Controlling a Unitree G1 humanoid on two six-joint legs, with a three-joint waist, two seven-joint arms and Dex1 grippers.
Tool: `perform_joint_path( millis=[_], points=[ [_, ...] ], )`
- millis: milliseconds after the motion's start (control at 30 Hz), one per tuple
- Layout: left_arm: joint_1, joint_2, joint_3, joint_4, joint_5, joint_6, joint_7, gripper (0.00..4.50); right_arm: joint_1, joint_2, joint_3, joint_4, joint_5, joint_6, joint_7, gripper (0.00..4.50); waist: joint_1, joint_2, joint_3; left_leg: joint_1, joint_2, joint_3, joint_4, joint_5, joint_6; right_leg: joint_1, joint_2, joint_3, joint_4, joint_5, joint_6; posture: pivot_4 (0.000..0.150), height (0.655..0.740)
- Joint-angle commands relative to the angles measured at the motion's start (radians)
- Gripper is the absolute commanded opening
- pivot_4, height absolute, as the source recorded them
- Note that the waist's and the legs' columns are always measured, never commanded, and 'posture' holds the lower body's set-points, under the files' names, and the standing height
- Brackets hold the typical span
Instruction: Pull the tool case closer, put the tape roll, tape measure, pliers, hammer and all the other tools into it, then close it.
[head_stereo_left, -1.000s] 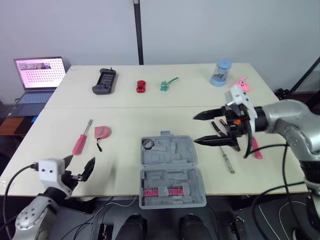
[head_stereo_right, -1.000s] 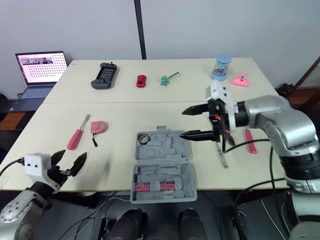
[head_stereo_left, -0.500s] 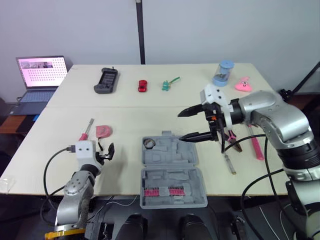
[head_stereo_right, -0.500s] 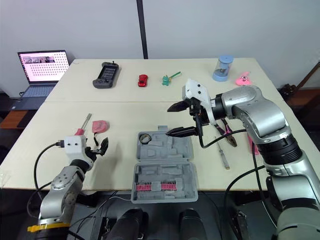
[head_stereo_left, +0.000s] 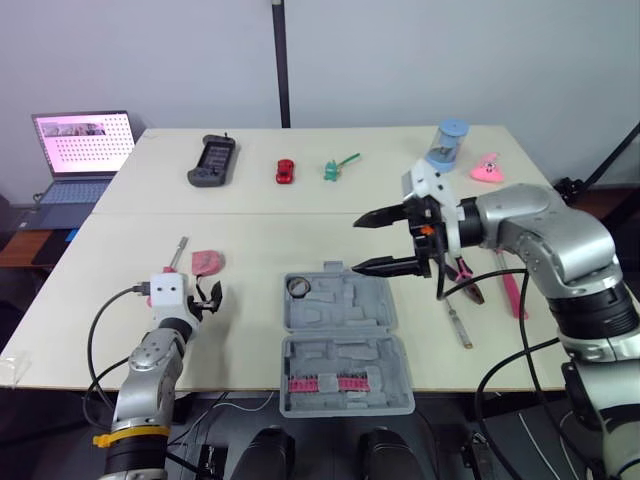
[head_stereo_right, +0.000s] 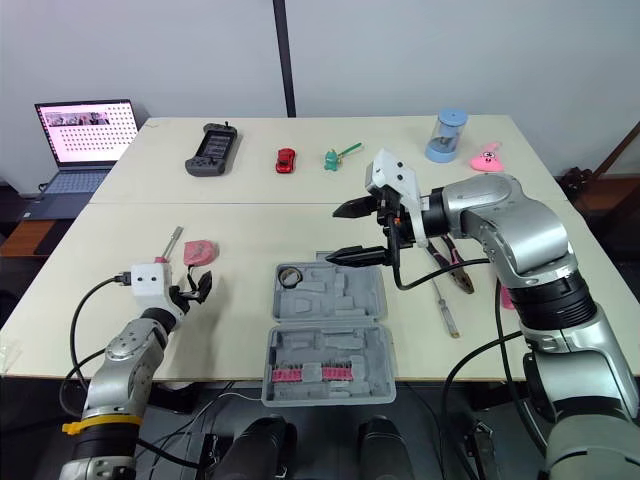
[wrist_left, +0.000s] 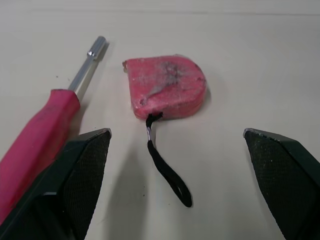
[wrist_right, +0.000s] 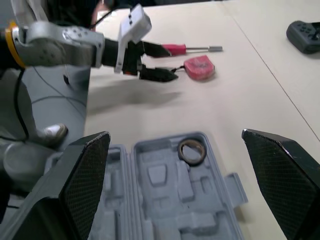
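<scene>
Left gripper (head_stereo_left: 208, 296): black fingers spread wide and holding nothing; it sits low over the table, well to the left of the open grey moulded plastic tool case (head_stereo_left: 350, 315).
Right gripper (head_stereo_left: 354, 245): also wide open and empty, hovering above the far edge of that case.
Tool case: lies open and flat, with a dark tape roll (wrist_right: 190, 150) already seated in its far-left pocket.
Tape measure: the small pink tape measure (wrist_left: 165, 87) lies left of the case, directly ahead of the left gripper, with its black wrist strap (wrist_left: 167, 172) trailing toward the fingers.
Screwdriver: the pink-handled screwdriver (wrist_left: 50, 120) lies farther from the case than the tape measure and just beside it.
Step in hand: by my judgement, you are taking up the tape measure with the left gripper.
Method: advance until the pink body, not the strap, sits between the fingers, then grip across its flat sides.
Caution: keep the outer finger clear of the screwdriver handle, which would likely roll if nudged. A grip on the strap alone would leave the body swinging on the carry to the case.
</scene>
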Motion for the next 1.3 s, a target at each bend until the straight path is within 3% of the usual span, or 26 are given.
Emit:
perform_joint_path(
  millis=[33,233,333,567,1033,1300],
  points=[
    [-0.037,0.019,0.012,0.045,0.004,-0.047,-0.014,4.46,-0.004,0.004,-0.036,-0.04,0.019,0.004,-0.009,4.5,0.0,0.0,0.0,0.0,0.0,0.0,0.0,0.0,0.0,0.0,0.0,0.0,0.0,0.0,0.0,0.15,0.6753],
    [-0.111,0.024,0.03,0.176,-0.009,-0.092,-0.019,4.46,-0.005,0.017,-0.046,-0.036,0.017,-0.007,-0.033,4.5,0.0,0.0,0.0,0.0,0.0,0.0,0.0,0.0,0.0,0.0,0.0,0.0,0.0,0.0,0.0,0.15,0.6753],
    [-0.136,0.02,0.028,0.21,-0.006,-0.107,-0.019,3.68,-0.006,0.017,-0.046,-0.038,0.017,-0.006,-0.039,4.5,0.0,0.0,0.0,0.0,0.0,0.0,0.0,0.0,0.0,0.0,0.0,0.0,0.0,0.0,0.0,0.15,0.6753],
    [-0.167,0.032,0.028,0.279,0.0,-0.146,-0.032,0.03,-0.009,0.021,-0.045,-0.037,0.013,-0.012,-0.06,4.5,-0.002,0.0,0.0,-0.001,-0.001,0.0,0.0,0.0,-0.001,-0.001,0.0,0.0,0.0,0.0,0.0,0.15,0.6753],
    [-0.157,0.003,-0.04,0.233,-0.018,-0.118,-0.131,0.03,-0.004,0.024,-0.023,0.011,-0.062,-0.106,-0.081,4.5,-0.001,0.0,0.0,-0.001,-0.001,0.0,0.0,0.001,-0.001,-0.001,0.0,0.0,0.0,0.0,0.0,0.15,0.6753],
    [-0.025,-0.011,-0.147,0.005,-0.037,-0.009,-0.246,0.03,0.019,0.023,-0.032,0.002,-0.073,-0.108,-0.081,4.5,-0.005,0.0,0.0,-0.002,0.0,0.0,0.0,0.001,-0.001,-0.001,0.0,0.0,0.0,0.0,0.0,0.15,0.6753]
  ],
)
